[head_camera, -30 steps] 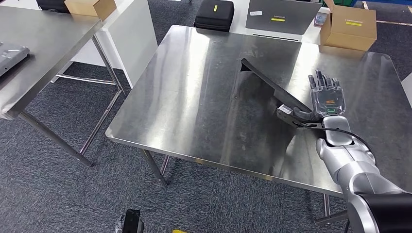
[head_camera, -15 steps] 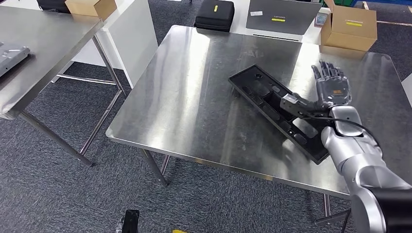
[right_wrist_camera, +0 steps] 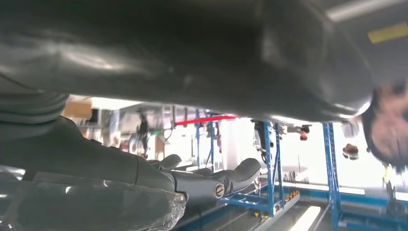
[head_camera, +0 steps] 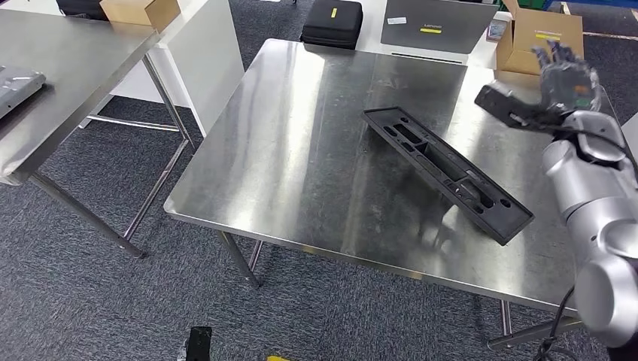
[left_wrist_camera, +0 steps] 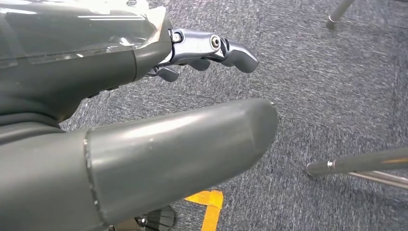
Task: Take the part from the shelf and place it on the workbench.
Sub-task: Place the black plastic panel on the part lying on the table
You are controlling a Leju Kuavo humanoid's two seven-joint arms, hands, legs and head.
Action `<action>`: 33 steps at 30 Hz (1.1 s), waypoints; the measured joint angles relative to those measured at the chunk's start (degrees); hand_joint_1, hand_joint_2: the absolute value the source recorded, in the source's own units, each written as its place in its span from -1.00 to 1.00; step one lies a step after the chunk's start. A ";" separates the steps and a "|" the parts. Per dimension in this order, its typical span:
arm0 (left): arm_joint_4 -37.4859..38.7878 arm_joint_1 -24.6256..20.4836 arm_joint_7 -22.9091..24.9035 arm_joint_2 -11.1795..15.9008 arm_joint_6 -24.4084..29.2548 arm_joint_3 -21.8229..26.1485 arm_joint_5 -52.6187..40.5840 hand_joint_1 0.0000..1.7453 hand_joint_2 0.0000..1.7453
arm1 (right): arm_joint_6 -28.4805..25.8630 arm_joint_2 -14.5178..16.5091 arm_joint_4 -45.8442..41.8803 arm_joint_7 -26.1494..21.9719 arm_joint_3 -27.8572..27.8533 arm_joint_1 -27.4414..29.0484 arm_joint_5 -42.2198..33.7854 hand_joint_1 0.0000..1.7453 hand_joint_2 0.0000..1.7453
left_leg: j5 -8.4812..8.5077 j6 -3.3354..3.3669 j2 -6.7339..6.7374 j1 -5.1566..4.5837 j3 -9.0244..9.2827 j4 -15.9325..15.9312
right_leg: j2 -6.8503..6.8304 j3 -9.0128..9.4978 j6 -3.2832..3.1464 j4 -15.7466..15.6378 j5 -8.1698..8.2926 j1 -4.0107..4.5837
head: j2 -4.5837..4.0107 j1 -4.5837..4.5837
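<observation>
- On the shiny stainless steel workbench (head_camera: pixel 301 150) sits the long black plastic moulded part (head_camera: pixel 445 171), lying flat and diagonal across the right half, recessed side up, one end close to the near-right edge.
- Right hand (head_camera: pixel 553 90) is up off the part, hovering over the far-right corner of the workbench with fingers spread and nothing in them, so it's let go.
- Left hand (left_wrist_camera: pixel 120 106) hangs low over the grey carpet floor (left_wrist_camera: pixel 337 86), thumb out straight, fingers loosely apart, holding nothing.
- Behind the workbench: an open brown cardboard box (head_camera: pixel 539 41), a grey open laptop (head_camera: pixel 436 22) and a black zip case (head_camera: pixel 332 22).
- Off to the left there's a second steel table (head_camera: pixel 68 68) with another cardboard box (head_camera: pixel 140 10) behind it.
</observation>
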 joint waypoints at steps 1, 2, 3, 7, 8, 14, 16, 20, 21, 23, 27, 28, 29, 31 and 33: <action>0.01 0.06 -0.20 0.01 0.00 0.23 0.42 -1.00 -1.00 | 0.61 -0.21 -0.19 -0.47 -0.59 -1.52 -0.35 -1.00 -1.00 | 0.00 0.00 0.00 0.00 0.00 0.00 | 0.00 0.00 0.00 0.00 0.00 0.00 | 0.00 -0.01; 0.01 0.12 -0.37 0.01 0.00 0.45 0.73 -1.00 -1.00 | 0.79 -0.36 -0.42 -0.58 -1.00 -2.93 -0.21 -1.00 -1.00 | 0.00 0.00 0.01 -0.01 0.01 0.00 | 0.00 0.00 0.00 0.00 0.00 0.00 | 0.00 -0.01; 0.01 0.18 -0.51 0.01 0.00 0.62 0.93 -1.00 -1.00 | 0.74 -0.53 -0.62 -0.28 -1.22 -4.18 0.28 -1.00 -1.00 | 0.00 0.00 0.01 -0.01 0.02 0.01 | 0.00 -0.01 0.00 0.00 0.00 0.00 | 0.00 -0.02; 0.02 0.55 -0.52 0.02 0.05 1.26 1.67 -1.00 -1.00 | -0.98 -2.15 -1.33 4.56 -1.36 -8.37 4.88 -1.00 -1.00 | -0.01 0.01 -0.10 -0.02 0.00 0.03 | -0.14 0.00 0.01 -0.02 -0.01 0.00 | 0.00 0.00; 0.07 0.68 0.09 0.08 0.06 1.41 1.85 -1.00 -1.00 | -1.56 -2.97 -1.43 6.04 -1.35 -9.37 5.90 -1.00 -1.00 | -0.01 0.02 -0.15 -0.03 -0.01 0.04 | -0.20 0.00 0.01 -0.03 -0.01 0.00 | 0.00 0.00; 0.80 2.24 2.81 1.13 -1.25 2.94 4.00 -1.00 -1.00 | -4.63 -12.37 -2.32 6.95 -1.37 -14.23 6.94 -1.00 -1.00 | -0.17 0.29 -0.42 -0.04 -0.08 0.17 | -0.49 0.12 0.19 -0.13 -0.12 0.00 | 0.00 -0.01; 1.08 2.59 5.15 1.89 -1.70 3.68 4.98 -1.00 -1.00 | -6.24 -16.23 -2.99 3.75 -1.52 -14.14 5.21 -1.00 -1.00 | -0.23 0.37 -0.54 -0.02 -0.10 0.17 | -0.57 0.25 0.32 -0.18 -0.20 0.01 | 0.00 0.02; 1.48 2.28 11.06 5.61 -4.95 5.19 5.77 -1.00 -1.00 | -10.11 -20.51 -4.84 1.00 -1.93 -10.94 2.41 -1.00 -1.00 | -0.57 0.56 0.06 -0.01 0.37 0.18 | 0.03 0.39 0.41 -0.26 -0.24 0.05 | 0.00 -0.12; 1.50 2.02 11.27 6.39 -5.33 5.44 5.70 -1.00 -1.00 | -11.76 -21.88 -6.25 0.90 -2.13 -8.33 0.93 -1.00 -1.00 | -0.66 0.60 0.10 0.05 0.58 0.19 | 0.10 0.56 0.48 -0.33 -0.31 0.14 | 0.00 -0.25; 1.52 1.78 11.11 7.19 -5.55 5.89 5.50 -1.00 -1.00 | -15.69 -25.32 -13.12 -0.45 -4.30 3.50 -5.25 -1.00 -1.00 | -0.77 0.61 -0.51 0.52 0.97 0.13 | -0.48 1.58 0.58 -0.68 -0.56 0.61 | 0.00 -0.40; 1.90 3.33 10.50 7.33 -5.63 6.75 5.10 -1.00 -1.00 | -19.21 -19.32 -41.37 -19.46 -22.63 39.79 -15.89 -1.00 -1.00 | -1.49 0.32 -1.46 1.34 1.40 0.00 | -1.42 3.22 0.37 -1.28 -1.15 1.42 | 0.00 0.61; 2.02 3.66 10.42 7.31 -5.60 7.05 5.10 -1.00 -1.00 | -19.35 -14.82 -48.41 -25.30 -29.07 47.19 -17.27 -1.00 -1.00 | -1.55 0.39 -1.63 1.34 1.49 0.02 | -1.63 3.24 0.41 -1.29 -1.33 1.41 | 0.00 0.61; 2.12 3.89 10.32 7.28 -5.57 7.33 5.10 -1.00 -1.00 | -19.49 -10.58 -54.59 -29.29 -35.30 53.36 -18.44 -1.00 -1.00 | -1.52 0.49 -1.98 1.31 1.59 0.02 | -1.98 3.22 0.48 -1.29 -1.49 1.38 | 0.00 0.50; 2.23 4.58 10.22 7.30 -5.57 7.72 5.10 -1.00 -1.00 | -19.62 -4.38 -63.52 -31.04 -45.02 61.78 -19.52 -1.00 -1.00 | -1.32 0.50 -2.72 1.24 1.54 -0.01 | -2.73 3.15 0.62 -1.25 -1.71 1.27 | 0.00 0.49; 2.28 5.43 10.20 7.51 -5.57 7.99 5.11 -1.00 -1.00 | -19.64 0.04 -69.89 -30.87 -51.23 66.69 -19.37 -1.00 -1.00 | -1.35 0.34 -2.51 1.19 1.56 -0.07 | -2.52 3.05 0.63 -1.20 -1.73 1.23 | 0.00 0.47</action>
